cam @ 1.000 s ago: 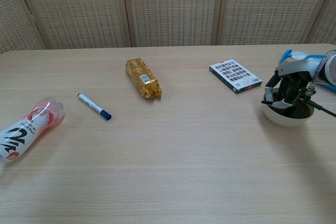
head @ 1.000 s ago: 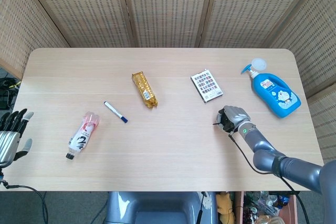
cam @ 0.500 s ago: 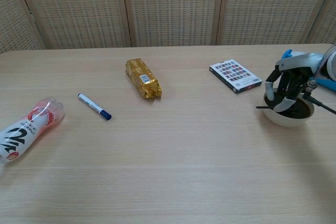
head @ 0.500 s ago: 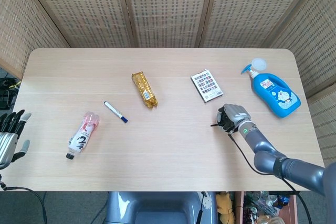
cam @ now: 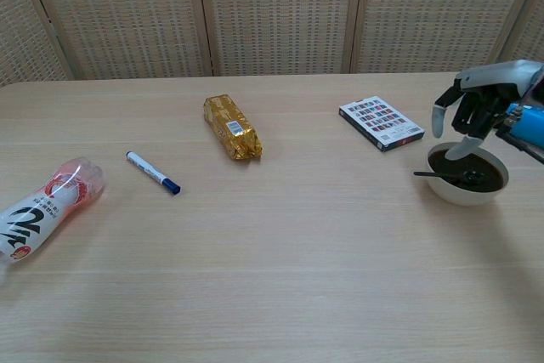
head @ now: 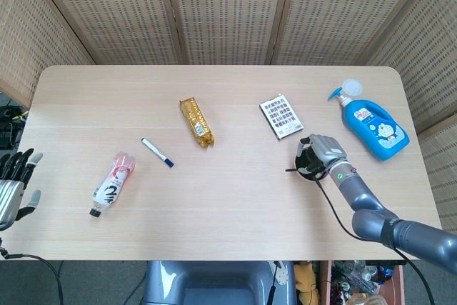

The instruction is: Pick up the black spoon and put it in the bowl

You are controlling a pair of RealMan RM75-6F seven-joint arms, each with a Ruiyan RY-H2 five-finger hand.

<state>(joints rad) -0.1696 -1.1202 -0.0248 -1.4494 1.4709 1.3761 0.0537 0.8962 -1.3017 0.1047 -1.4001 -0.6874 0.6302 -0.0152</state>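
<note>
The slim black plastic spoon (cam: 445, 175) lies inside the round white bowl (cam: 467, 190), its thin handle poking over the rim toward 9 o'clock. The bowl's inside looks dark and glossy. The right hand (cam: 478, 104), grey metal with pale fingertips, hangs just above the bowl at its 12 o'clock side, fingers spread and released, holding nothing. The left hand (head: 13, 185) waits off the desk's 9 o'clock edge, fingers apart and empty.

The desk (head: 228, 212) is pale wood-grain laminate with rounded corners, backed by woven rattan screens (head: 228, 12) in wooden frames. On it lie a crinkled gold foil packet (head: 196, 121), a white marker with blue cap (head: 156, 152), a clear plastic bottle on its side (head: 111, 185), a flat patterned card box (head: 280, 116) and a blue pump bottle (head: 373, 123).
</note>
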